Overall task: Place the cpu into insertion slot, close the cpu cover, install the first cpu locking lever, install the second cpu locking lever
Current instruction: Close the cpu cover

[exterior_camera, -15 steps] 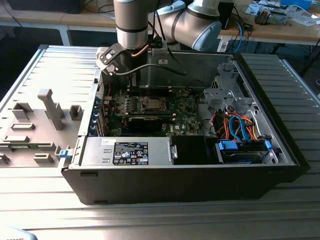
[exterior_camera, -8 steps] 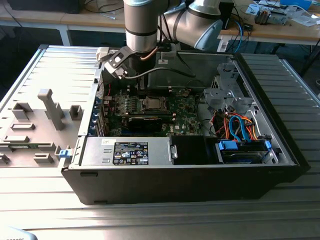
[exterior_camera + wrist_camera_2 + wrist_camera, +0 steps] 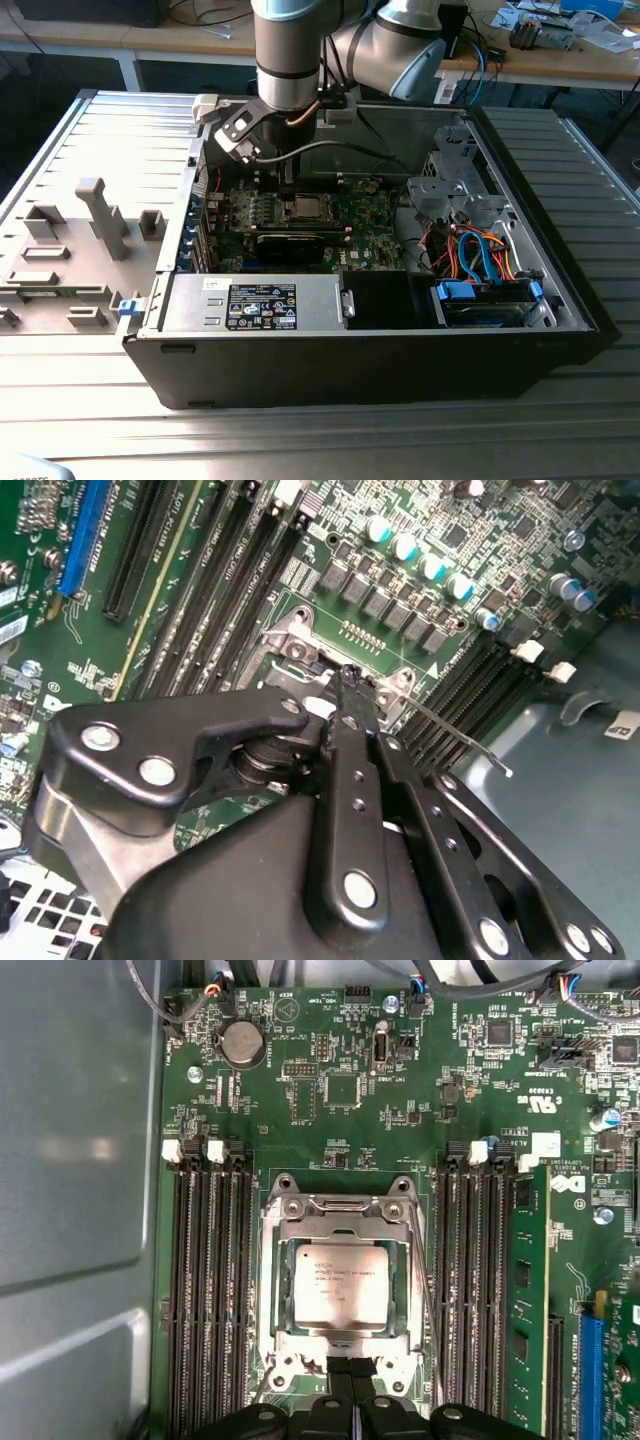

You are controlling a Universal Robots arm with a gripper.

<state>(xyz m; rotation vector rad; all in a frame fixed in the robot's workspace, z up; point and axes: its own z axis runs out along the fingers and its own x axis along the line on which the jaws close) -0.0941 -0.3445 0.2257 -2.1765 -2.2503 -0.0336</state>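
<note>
Green motherboard (image 3: 400,1110) — cpu (image 3: 338,1285) sits just beside the pincer (image 3: 350,1365).

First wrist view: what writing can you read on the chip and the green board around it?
cpu: several lines of faint print on its metal top, too small to read.
board: white lettering beside many parts, some legible, such as "HDD_TEMP".
white sticker: print, unreadable.
</note>
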